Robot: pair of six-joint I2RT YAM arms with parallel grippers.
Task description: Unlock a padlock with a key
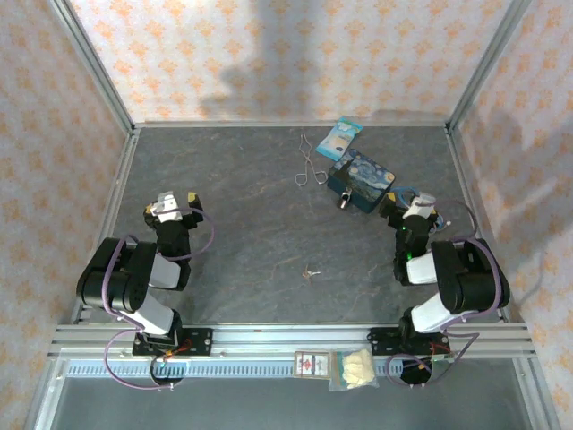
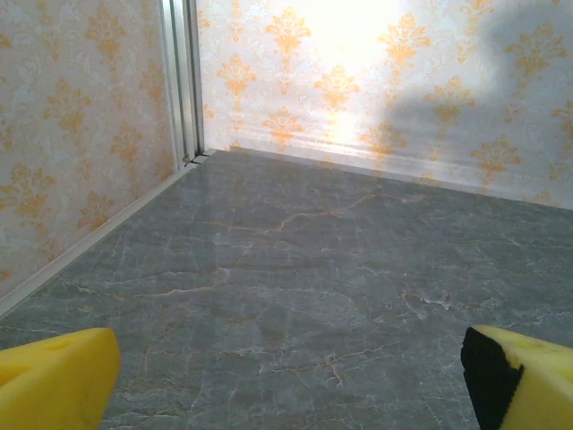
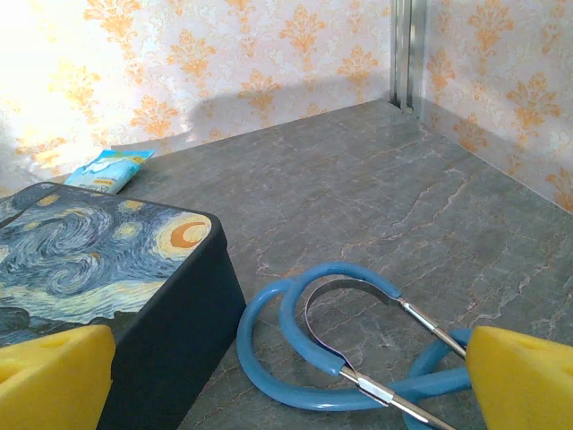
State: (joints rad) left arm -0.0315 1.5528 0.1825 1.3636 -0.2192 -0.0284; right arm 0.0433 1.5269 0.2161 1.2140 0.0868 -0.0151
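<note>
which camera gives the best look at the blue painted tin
Top external: the whole blue painted tin is in frame, though small. The right wrist view is closer but cuts it off, giving part of the swirled lid and one dark side.

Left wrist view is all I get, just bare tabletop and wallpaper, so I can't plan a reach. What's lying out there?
Observer: A blue painted tin sits toward the back right, just ahead of the open right gripper.
Operator: Anything nearer the middle?
Observer: A tiny metal speck lies in the open between the two arms. It is too small to tell key from padlock.
Operator: Any clutter I should avoid?
Observer: Thin wire tongs lie left of the tin, and a loop of blue tubing lies right under the right gripper.
</note>
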